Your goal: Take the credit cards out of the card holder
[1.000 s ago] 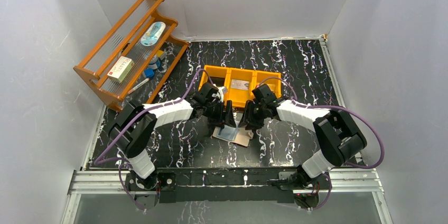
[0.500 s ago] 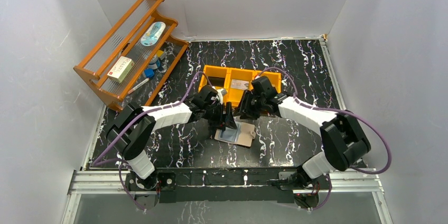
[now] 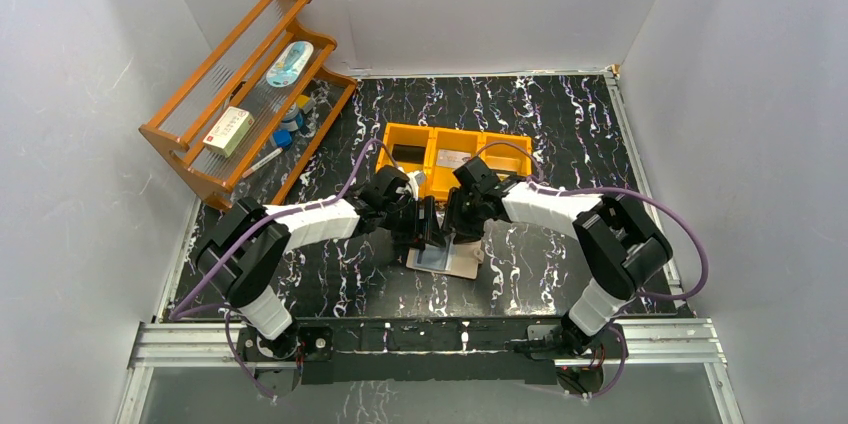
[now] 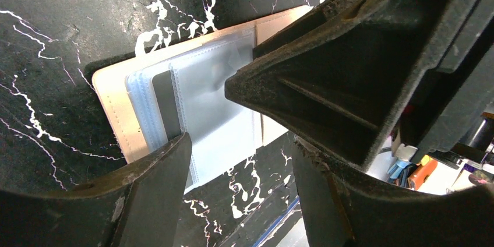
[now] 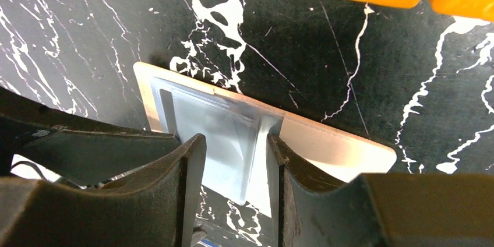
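The card holder is light and floppy, its sleeves slippery; I pinch at a sleeve mouth. My left claw stands open; my right claw is half-closed, its grip unclear.

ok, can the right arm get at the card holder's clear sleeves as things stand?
Probably yes. The card holder lies open, sleeves facing up, and the right arm's open jaws straddle a sleeve fold. The left arm crowds one side only.
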`<act>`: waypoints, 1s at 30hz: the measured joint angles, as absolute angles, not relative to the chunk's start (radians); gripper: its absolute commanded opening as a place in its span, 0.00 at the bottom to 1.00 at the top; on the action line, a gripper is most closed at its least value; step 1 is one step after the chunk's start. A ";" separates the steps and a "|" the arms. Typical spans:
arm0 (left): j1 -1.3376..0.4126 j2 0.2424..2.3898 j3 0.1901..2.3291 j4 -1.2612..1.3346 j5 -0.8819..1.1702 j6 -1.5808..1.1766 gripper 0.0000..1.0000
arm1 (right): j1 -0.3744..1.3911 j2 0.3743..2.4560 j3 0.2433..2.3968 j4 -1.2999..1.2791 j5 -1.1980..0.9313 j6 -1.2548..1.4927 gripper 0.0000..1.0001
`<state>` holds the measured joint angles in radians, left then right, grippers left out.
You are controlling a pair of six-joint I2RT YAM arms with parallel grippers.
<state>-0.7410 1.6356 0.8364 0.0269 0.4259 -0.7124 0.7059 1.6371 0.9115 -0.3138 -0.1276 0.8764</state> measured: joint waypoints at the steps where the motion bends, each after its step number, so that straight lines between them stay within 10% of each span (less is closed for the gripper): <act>1: -0.741 1.635 0.835 0.028 0.426 -0.715 0.63 | 0.709 1.641 0.915 -0.319 -0.121 0.875 0.49; 14: -0.742 1.625 0.826 0.028 0.426 -0.719 0.65 | 0.736 1.678 0.960 -0.368 -0.057 0.828 0.07; 30: -0.744 1.607 0.844 -0.022 0.370 -0.695 0.68 | 0.643 1.628 0.783 -0.109 -0.245 0.822 0.06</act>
